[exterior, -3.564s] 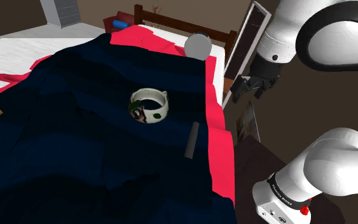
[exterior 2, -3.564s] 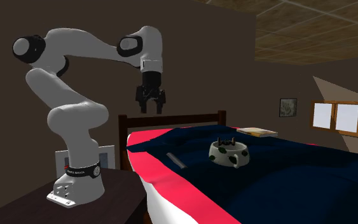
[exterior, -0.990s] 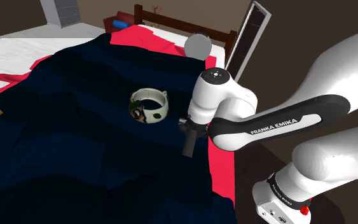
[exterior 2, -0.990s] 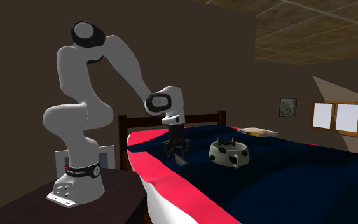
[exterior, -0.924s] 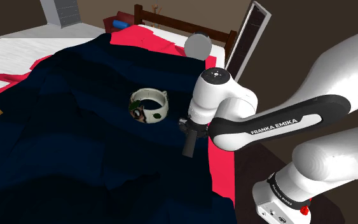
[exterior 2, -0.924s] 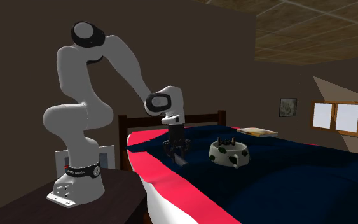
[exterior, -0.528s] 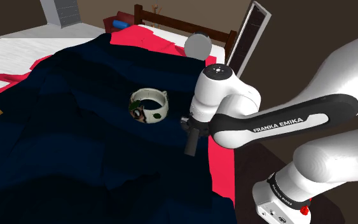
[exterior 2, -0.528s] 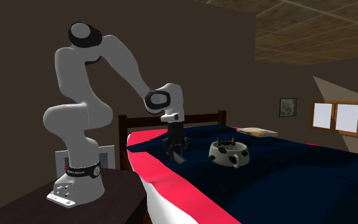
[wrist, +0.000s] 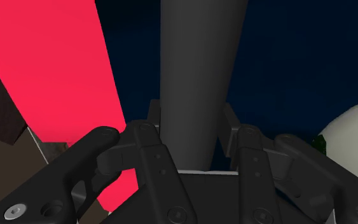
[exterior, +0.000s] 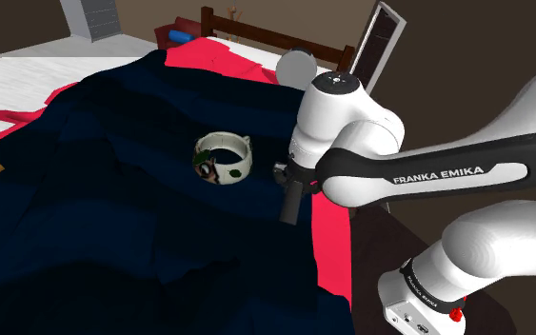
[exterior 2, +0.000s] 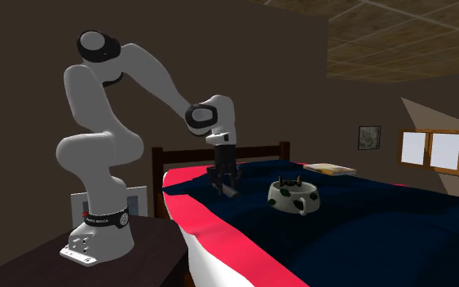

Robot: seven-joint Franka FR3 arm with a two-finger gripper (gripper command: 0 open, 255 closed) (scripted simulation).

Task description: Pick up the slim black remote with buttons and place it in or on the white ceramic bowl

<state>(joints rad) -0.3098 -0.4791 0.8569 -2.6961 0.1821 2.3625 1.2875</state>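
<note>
the gripper (exterior 2: 223, 182) pinches the slim dark grey remote (exterior: 290, 202) over the navy bedspread (exterior: 113, 190), near the spotted white bowl (exterior: 226, 157). the arm (exterior: 437, 174) reads "franka emika".

Navy blanket (exterior: 113, 209) over red sheet (exterior: 332, 252)

A white spotted bowl (exterior: 225, 157) sits on the bed (exterior: 332, 255), on its dark blue cover (exterior: 113, 190).
</note>
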